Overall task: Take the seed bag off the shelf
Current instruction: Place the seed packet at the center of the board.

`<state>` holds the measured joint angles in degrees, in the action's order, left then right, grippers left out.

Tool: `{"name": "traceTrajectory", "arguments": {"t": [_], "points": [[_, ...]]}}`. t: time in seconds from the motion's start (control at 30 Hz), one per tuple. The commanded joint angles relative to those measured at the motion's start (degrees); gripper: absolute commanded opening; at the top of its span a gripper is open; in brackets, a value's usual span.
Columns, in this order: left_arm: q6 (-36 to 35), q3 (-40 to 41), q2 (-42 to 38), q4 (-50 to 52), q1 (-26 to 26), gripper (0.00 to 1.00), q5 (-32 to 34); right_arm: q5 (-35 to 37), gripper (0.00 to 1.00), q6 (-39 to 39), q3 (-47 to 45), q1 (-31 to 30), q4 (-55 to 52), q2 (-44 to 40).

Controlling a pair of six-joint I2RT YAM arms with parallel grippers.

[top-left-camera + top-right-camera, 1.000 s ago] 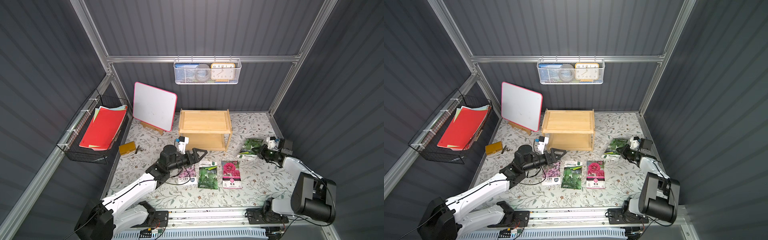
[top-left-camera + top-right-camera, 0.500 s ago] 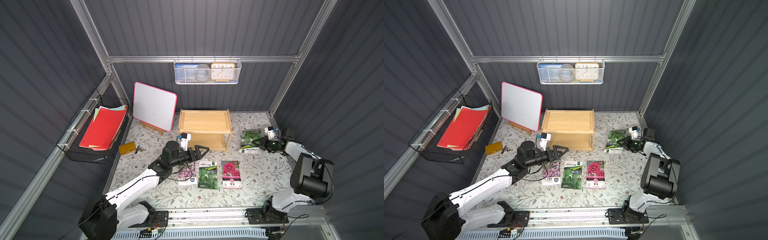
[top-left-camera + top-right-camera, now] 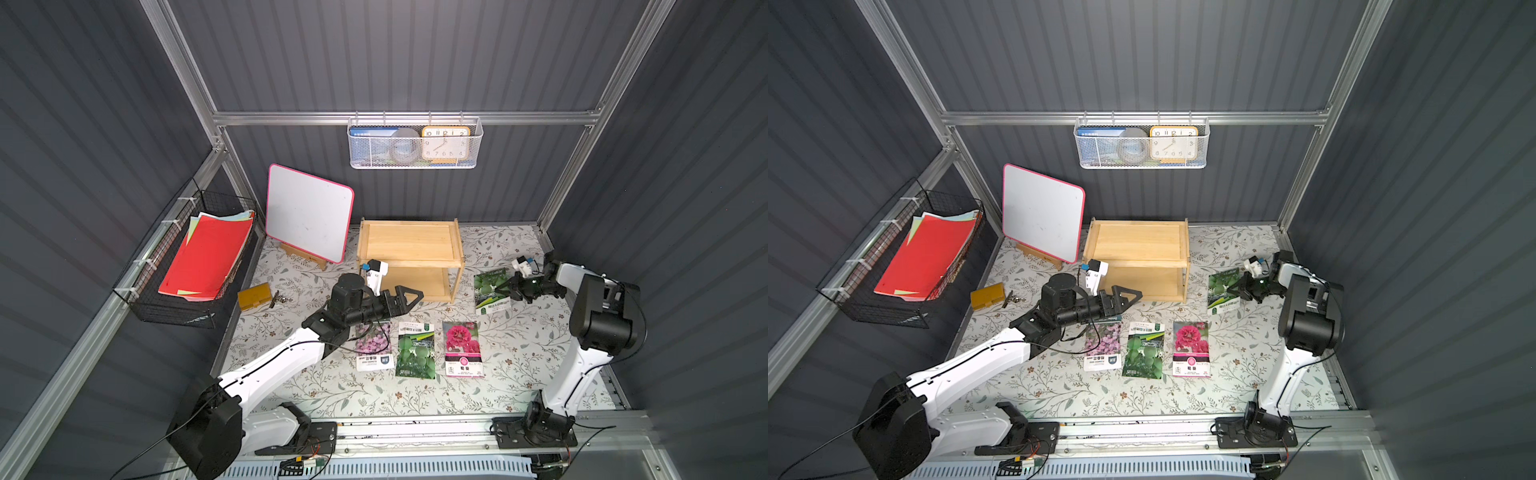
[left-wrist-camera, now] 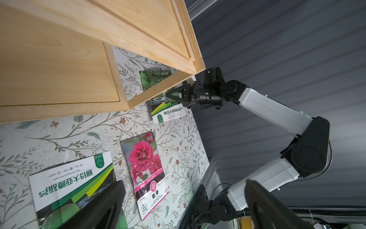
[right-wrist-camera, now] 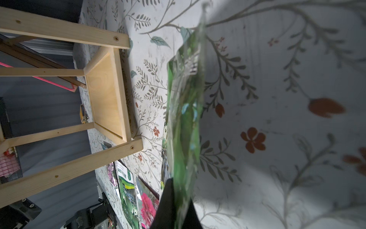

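Removal looks done: your right gripper (image 3: 506, 289) pinches the seed bag (image 3: 487, 279) just beside the shelf (image 3: 409, 241), clear of it, left gripper (image 3: 405, 300) gaping and empty; next, lay it on the mat (image 3: 519, 353) and release.

We're in a robot lab cell dressed as a garden shed: aluminium frame (image 3: 291, 118), dark ribbed wall panels (image 3: 415, 54), floral mat (image 3: 519, 345), arm bases (image 3: 536, 430) bolted to a front rail (image 3: 415, 428). Props: shelf (image 3: 409, 241), wire basket (image 3: 415, 166), seed packets (image 3: 461, 349).

Seed bag (image 4: 170, 113) seen partly hidden behind shelf (image 4: 59, 69) rail in left wrist view; purple-flower packet (image 3: 374, 349) top covered by left arm (image 3: 291, 357); small print unreadable.
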<state>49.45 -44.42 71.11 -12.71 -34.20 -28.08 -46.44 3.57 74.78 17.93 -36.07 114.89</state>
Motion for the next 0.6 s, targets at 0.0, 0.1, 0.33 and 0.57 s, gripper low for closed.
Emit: {"name": "traceTrajectory", "arguments": {"t": [0.0,0.1,0.33,0.57], "points": [[-1.72,-0.79,0.14,0.41,-0.04,1.0,-0.42,4.18,0.0,0.4,1.98,-0.18,-4.85,2.69],[-1.71,-0.47,-0.14,0.49,-0.06,1.0,-0.31,5.19,0.0,-0.03,2.44,-0.26,-5.01,4.26],[-1.46,-0.1,-0.1,0.41,-0.05,1.0,-0.14,6.95,0.23,-1.26,2.32,-0.32,-5.52,5.43],[-1.42,0.03,-0.6,0.56,-0.06,1.0,0.01,8.89,0.5,-2.34,2.09,-0.29,-5.88,4.82]]}}
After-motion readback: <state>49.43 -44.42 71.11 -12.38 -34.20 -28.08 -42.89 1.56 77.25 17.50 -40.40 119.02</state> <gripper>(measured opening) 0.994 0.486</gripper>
